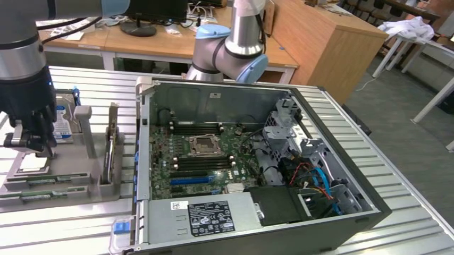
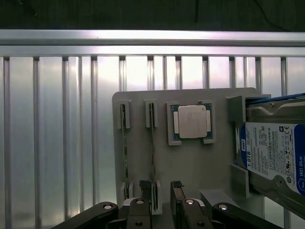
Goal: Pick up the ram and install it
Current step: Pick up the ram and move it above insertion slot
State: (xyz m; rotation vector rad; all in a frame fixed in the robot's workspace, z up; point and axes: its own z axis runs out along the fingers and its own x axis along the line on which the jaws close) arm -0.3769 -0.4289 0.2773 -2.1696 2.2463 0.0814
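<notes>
Over the grey tray [image 2: 138, 167] on the table [image 2: 47, 143], my tool [image 2: 160, 188] hangs partly open with nothing in it. Two green sticks stand on their thin edges in slots in the tray. The ram [image 2: 153, 143] is the one closer to the square silver chip [image 2: 192, 121]. It runs right up to my tool's fingers [image 2: 144, 191], but I cannot tell if they touch it. The other stick [image 2: 125, 143] is just beside it, farther from the chip.

On the chip's other side is a hard drive [image 2: 274, 157]. Its blue and white label says "WD Blue" and "1.0TB".

In the exterior view, the open computer case [image 1: 369, 212] stands on the exterior view's right of the tray. Its dark memory slots [image 1: 199, 127] lie next to the chip socket [image 1: 204, 143]. A black label [image 1: 210, 218] sits on the silver box at the front, but its writing is too small for me to read.
</notes>
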